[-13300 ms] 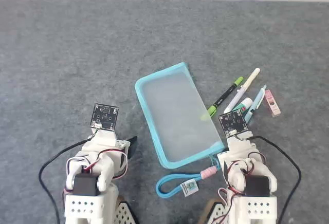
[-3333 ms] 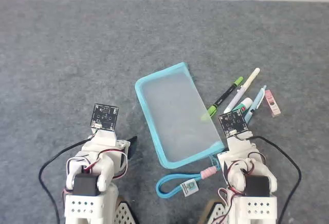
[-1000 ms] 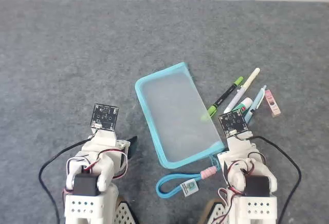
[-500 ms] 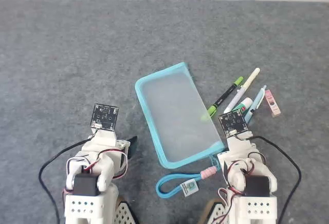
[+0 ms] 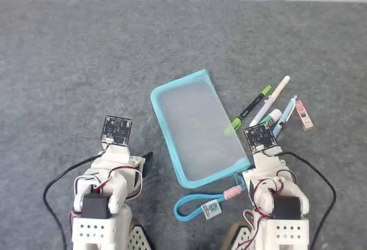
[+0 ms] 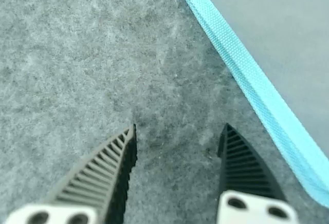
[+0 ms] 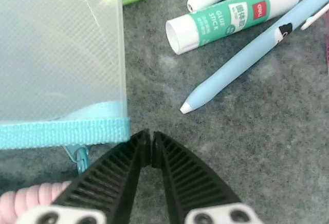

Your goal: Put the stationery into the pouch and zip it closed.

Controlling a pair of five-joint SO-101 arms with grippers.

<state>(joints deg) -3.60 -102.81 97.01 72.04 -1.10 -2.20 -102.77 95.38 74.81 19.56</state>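
Right gripper (image 7: 151, 134) pinched empty, just off the corner of the translucent turquoise-edged zip pouch (image 5: 198, 129); left gripper (image 6: 177, 131) spread, beside its long edge. White-green glue stick (image 7: 231, 16), pale-blue pen (image 7: 247, 59) lie outside, near. Mouth possibly zipped: insertion may just shove pouch along.

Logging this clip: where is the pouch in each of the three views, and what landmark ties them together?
High view: the pouch lies tilted, centre of frame.
Left wrist view: its blue woven trim runs beside the open left end effector.
Right wrist view: its corner sits just ahead of the shut right end effector.
Shared landmark: that blue woven trim.
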